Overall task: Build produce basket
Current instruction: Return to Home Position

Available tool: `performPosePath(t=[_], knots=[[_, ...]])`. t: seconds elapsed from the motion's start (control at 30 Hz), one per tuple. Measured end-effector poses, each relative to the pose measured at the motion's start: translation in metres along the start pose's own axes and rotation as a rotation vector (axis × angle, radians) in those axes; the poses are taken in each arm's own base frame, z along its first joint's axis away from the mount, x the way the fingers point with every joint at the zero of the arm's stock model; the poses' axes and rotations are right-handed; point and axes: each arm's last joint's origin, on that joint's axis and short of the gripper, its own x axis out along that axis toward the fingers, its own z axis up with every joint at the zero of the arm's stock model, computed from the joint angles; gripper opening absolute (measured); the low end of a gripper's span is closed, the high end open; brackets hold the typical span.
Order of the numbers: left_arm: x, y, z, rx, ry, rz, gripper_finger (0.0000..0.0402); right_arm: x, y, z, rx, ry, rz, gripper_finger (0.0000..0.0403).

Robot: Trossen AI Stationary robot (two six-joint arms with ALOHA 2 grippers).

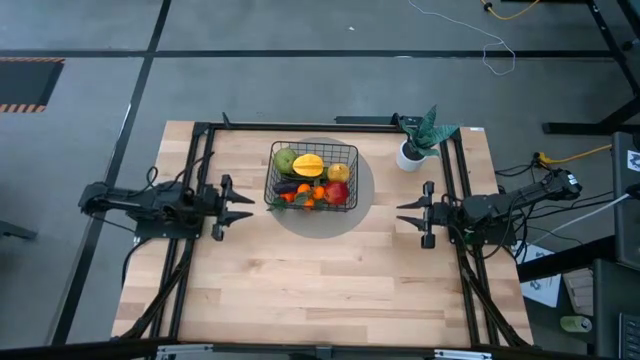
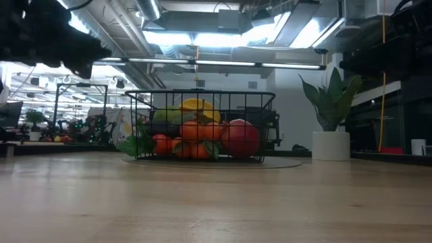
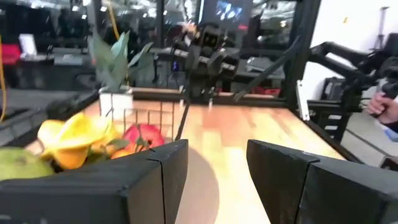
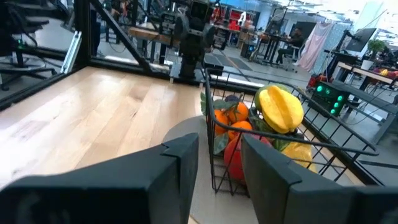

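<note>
The black wire basket (image 1: 312,146) stands on a grey round mat at the middle of the table's far half. In it lies the produce: a green pear (image 1: 285,160), yellow fruits (image 1: 309,164), a red fruit (image 1: 337,192), tangerines (image 1: 306,198) and a purple eggplant (image 1: 287,187). My left gripper (image 1: 250,208) hovers left of the basket, open, with nothing between its fingers (image 3: 165,171). My right gripper (image 1: 401,215) hovers right of the basket, open and empty, fingers (image 4: 183,155) pointing at it. The basket's wall (image 4: 214,158) shows close ahead in the right wrist view.
A green plant in a white pot (image 1: 415,148) stands at the far right, behind my right gripper. Black frame rails (image 1: 200,160) run along the table's left, right and far sides. Bare wood (image 1: 320,290) fills the near half. A person's hand (image 3: 379,106) shows beyond the table.
</note>
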Motion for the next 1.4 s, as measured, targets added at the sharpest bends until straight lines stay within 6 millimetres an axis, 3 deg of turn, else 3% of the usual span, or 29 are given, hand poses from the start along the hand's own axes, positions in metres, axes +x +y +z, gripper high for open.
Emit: performPosePath(t=[0.27, 1.07, 1.4], knots=[[0.0001, 0.0063, -0.0070, 0.006, 0.071, 0.066, 0.0153, -0.0004, 0.0014, -0.0095, -0.020, 0.091, 0.015, 0.0122], [0.0000, 0.0059, -0.0081, -0.026, 0.086, 0.035, 0.0153, -0.0003, 0.0010, -0.0066, 0.059, 0.063, 0.008, 0.0122], [0.0000, 0.0059, -0.0082, -0.026, 0.086, 0.035, 0.0153, -0.0001, 0.0004, -0.0026, 0.257, 0.025, 0.001, 0.0122]])
